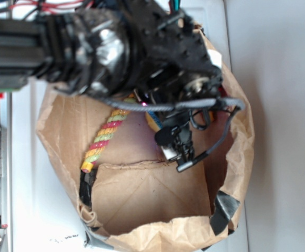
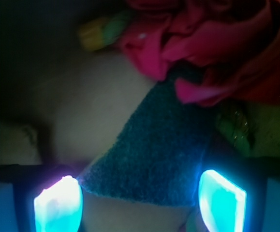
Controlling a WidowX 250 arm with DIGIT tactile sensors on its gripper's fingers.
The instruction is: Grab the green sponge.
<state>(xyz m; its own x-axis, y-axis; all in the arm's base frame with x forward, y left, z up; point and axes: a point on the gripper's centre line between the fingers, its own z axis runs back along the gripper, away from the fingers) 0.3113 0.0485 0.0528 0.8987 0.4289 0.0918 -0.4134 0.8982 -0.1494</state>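
sponge (image 2: 161,145) lies on the bag (image 1: 142,202) floor, its far corner tucked under the red flower (image 2: 212,43). hand (image 2: 140,203) is down inside the bag, open, fingers (image 2: 59,205) straddling the sponge's near edge. reach looks done; closing and lifting remain.

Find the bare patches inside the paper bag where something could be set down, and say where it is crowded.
The bag's floor is bare below the inner cardboard fold, towards the near rim, right of the rope. A smaller bare strip lies left of the rope by the bag's left wall. The far side is crowded: the open gripper straddles the green sponge, and the red flower overlaps its far end.
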